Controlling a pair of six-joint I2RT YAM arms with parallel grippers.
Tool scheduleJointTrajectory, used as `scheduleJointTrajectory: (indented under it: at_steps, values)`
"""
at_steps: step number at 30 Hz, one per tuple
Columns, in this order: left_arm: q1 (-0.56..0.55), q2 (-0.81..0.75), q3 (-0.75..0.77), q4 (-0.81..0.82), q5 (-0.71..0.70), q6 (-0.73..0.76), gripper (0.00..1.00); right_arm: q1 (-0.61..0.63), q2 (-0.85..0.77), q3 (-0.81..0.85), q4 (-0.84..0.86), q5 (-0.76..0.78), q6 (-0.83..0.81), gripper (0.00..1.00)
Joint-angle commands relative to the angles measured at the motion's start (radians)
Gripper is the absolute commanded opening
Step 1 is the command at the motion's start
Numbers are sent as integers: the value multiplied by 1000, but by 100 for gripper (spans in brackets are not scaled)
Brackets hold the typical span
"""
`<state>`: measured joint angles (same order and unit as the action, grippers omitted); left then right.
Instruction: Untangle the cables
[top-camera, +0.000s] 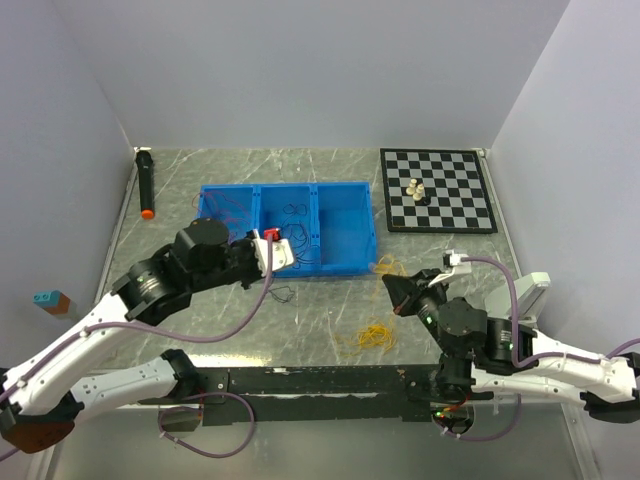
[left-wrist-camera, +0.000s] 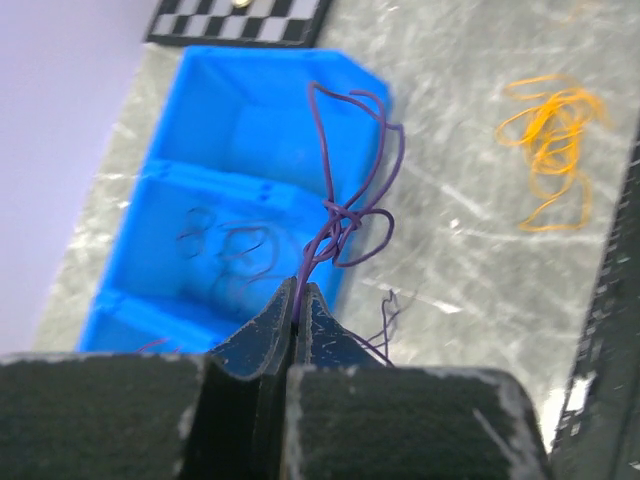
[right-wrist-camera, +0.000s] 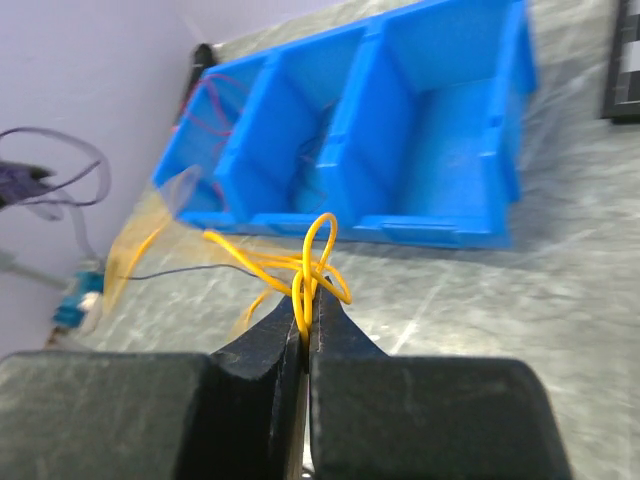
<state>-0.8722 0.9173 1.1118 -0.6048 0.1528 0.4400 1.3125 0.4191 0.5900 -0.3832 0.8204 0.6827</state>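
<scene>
My left gripper (top-camera: 284, 250) is shut on a dark purple wire (left-wrist-camera: 345, 215) and holds its curly loops above the near edge of a blue three-part bin (top-camera: 290, 187). In the left wrist view the gripper (left-wrist-camera: 301, 291) pinches the strand. More purple wires (left-wrist-camera: 225, 245) lie in the middle compartment, red wires (top-camera: 225, 210) in the left one. My right gripper (top-camera: 392, 286) is shut on a knot of yellow wire (right-wrist-camera: 320, 250) near the bin's right front corner; its jaws (right-wrist-camera: 308, 292) are pressed together. A loose yellow pile (top-camera: 375, 337) lies on the table.
A chessboard (top-camera: 437, 190) with a few pieces (top-camera: 418, 190) lies at the back right. A black marker with an orange tip (top-camera: 146, 185) lies at the back left. A short dark wire (top-camera: 283, 293) lies in front of the bin. A small block (top-camera: 50, 300) sits beyond the left edge.
</scene>
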Motion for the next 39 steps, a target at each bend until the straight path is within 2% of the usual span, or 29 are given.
scheduleJointTrajectory:
  at_steps: [1, 4, 8, 13, 19, 23, 24, 25, 27, 30, 31, 32, 36, 39]
  values:
    - [10, -60, 46, -58, -108, 97, 1, -10, 46, 91, -126, 109, 18, 0]
    - [25, -99, 36, -55, -150, 121, 1, -16, 56, 97, -99, 97, -17, 0]
    - [27, -129, 52, -88, -56, 108, 1, -77, 127, 103, 22, 5, -87, 0]
    - [26, -141, 92, -124, 59, 100, 1, -347, 390, 212, 104, -278, -127, 0]
    - [27, -144, 103, -150, 103, 91, 1, -492, 713, 418, 110, -420, -181, 0]
    - [27, -155, 109, -148, 119, 69, 1, -570, 828, 424, 113, -495, -147, 0]
    - [26, -158, 108, -148, 125, 66, 1, -579, 842, 416, 128, -521, -150, 3]
    - [27, -159, 105, -148, 129, 65, 1, -585, 849, 413, 138, -539, -158, 12]
    - [26, -163, 97, -142, 137, 55, 1, -585, 848, 421, 142, -569, -179, 40]
    - [27, -158, 86, -125, 143, 48, 1, -581, 784, 410, 170, -610, -212, 60]
    - [26, -156, 82, -118, 139, 46, 1, -581, 749, 400, 179, -628, -219, 69]
    - [27, -156, 80, -112, 136, 42, 1, -581, 713, 392, 182, -644, -225, 74]
    - [26, -167, 45, -78, 94, 45, 1, -579, 556, 335, 196, -730, -206, 75]
    - [27, -175, 8, -33, 24, 51, 1, -576, 428, 259, 234, -813, -154, 68]
